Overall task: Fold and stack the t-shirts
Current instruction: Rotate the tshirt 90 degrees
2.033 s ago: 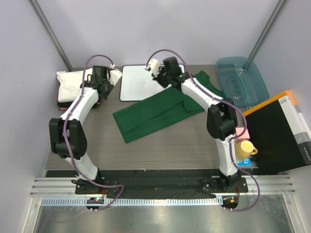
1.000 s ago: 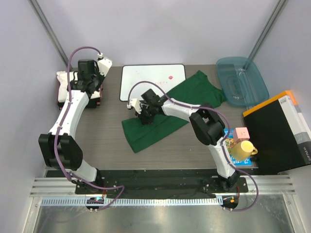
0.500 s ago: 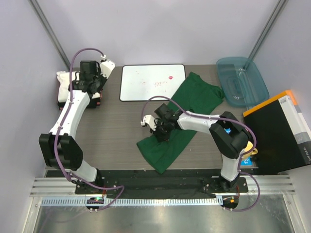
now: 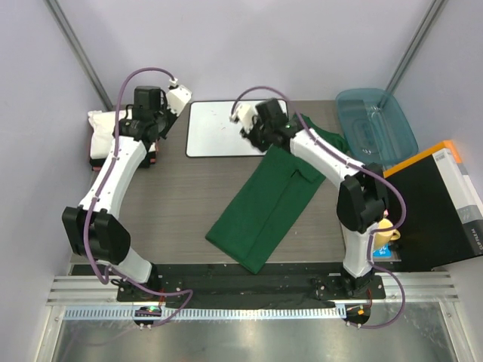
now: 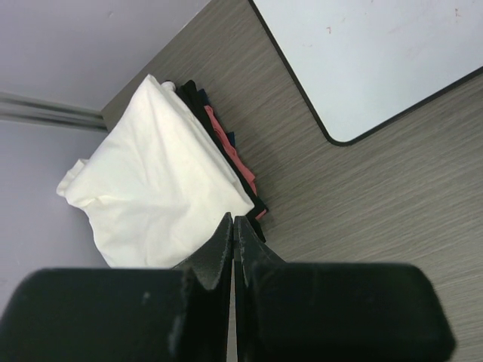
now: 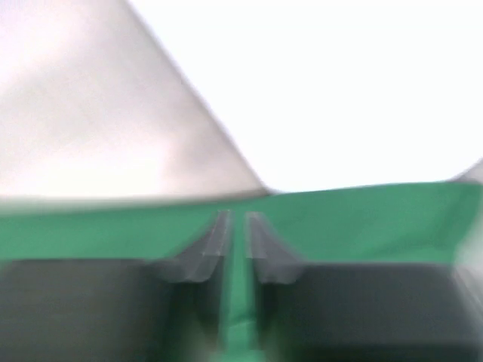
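1. While my right gripper (image 4: 254, 130) hangs at the 12 o'clock end of the green shirt (image 4: 264, 207), over the right edge of the board (image 4: 211, 132), I judge the step in hand to be laying that shirt out straight for folding.
2. The green shirt lies on the bench (image 4: 173, 204) as a long strip. It slants from 1 o'clock, near the tub (image 4: 375, 124), down to 6 o'clock close to my bases. A lengthwise crease suggests its sides are already turned in.
3. My right wrist view is blurred. The fingers stand a slit apart with green showing in the gap, and I cannot tell whether they pinch cloth or only hover over it.
4. My left gripper (image 5: 234, 226) is pressed together on nothing, above the stack (image 4: 113, 143) at 10 o'clock, where a folded white shirt (image 5: 151, 173) tops darker ones.
5. The next move, I reckon, calls for a cross fold. I should take the 6 o'clock end by both corners, carry it up toward 1 o'clock and keep the edges square.
6. After that the bundle must go to the stack at 10 o'clock, which my left arm is better placed to reach.
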